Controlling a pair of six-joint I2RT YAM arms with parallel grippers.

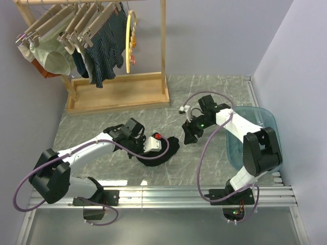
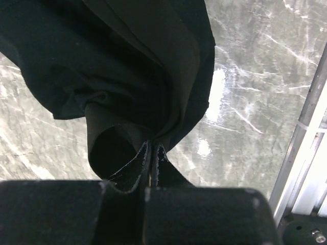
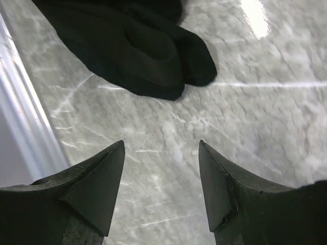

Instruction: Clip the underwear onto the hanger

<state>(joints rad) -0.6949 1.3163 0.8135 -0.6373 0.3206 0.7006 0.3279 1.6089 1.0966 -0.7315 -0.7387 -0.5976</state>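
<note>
Now: left gripper (image 2: 153, 155) clamped on edge of soft black boxer briefs (image 2: 127, 66), bunched on grey marble table (image 3: 245, 102), presumably for lifting. Right gripper (image 3: 161, 153) spread, empty, near fabric. Thin yellow hanger (image 1: 130, 41) hangs well apart on wooden rack (image 1: 117, 97), so carry needed.

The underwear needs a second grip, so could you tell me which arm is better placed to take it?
Right, I'd judge: the right fingers stand open and empty just short of the underwear, while the left fingers are shut on it.
</note>
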